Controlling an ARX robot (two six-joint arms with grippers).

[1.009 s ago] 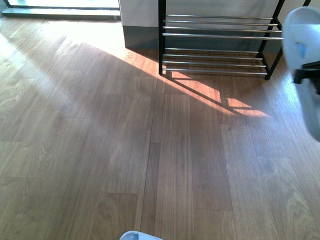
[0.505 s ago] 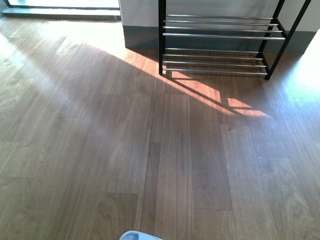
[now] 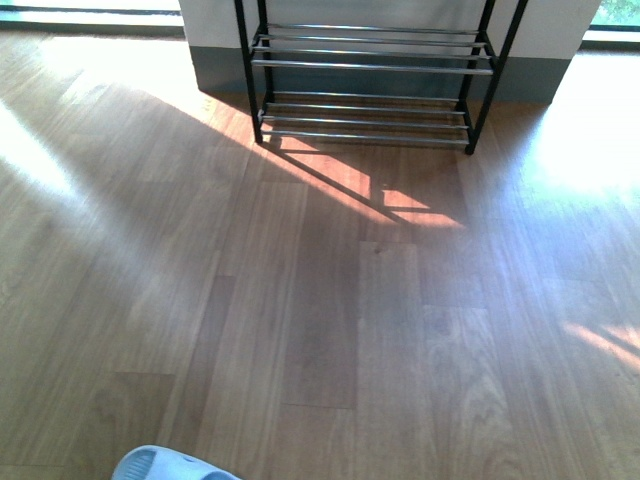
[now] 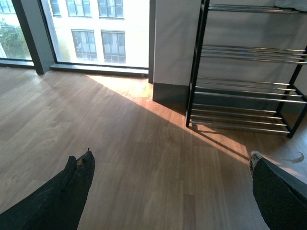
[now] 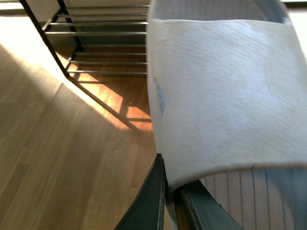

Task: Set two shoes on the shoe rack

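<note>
Right gripper [image 5: 170,191]: jaws pinched nearly together on the edge of the strap band of a pale blue slide [image 5: 225,96]. The shoe hangs out ahead of the wrist, short of the shoe rack [image 5: 103,33] and off the floor [image 3: 330,300]. The hold is on a thin lip of soft rubber, so I judge it apt to swing or peel. Carry it in slowly and level, and keep the sole flat so it comes down across at least two rods rather than nosing between them. Ease the grip only once the sole bears on the rods. Left gripper [image 4: 171,155]: spread wide, nothing between the fingers, facing the rack from well back. Hold it out of the right arm's path. Second slide [image 3: 170,465]: on the floor well apart from the rack, on your side of it and off toward its left end, only one end showing at the frame edge. That one looks like the next pick, likely for the left arm. Rack itself: set against the wall [image 4: 172,43], with black uprights and tiers of chrome rods. The tiers in view carry no shoes, so any spot serves. The top tier is cut off, and you cannot tell what, if anything, lies on it. Choose a spot toward the rack's right end and leave room beside it for the mate. Window [image 4: 96,28]: beyond the rack's left end.
</note>
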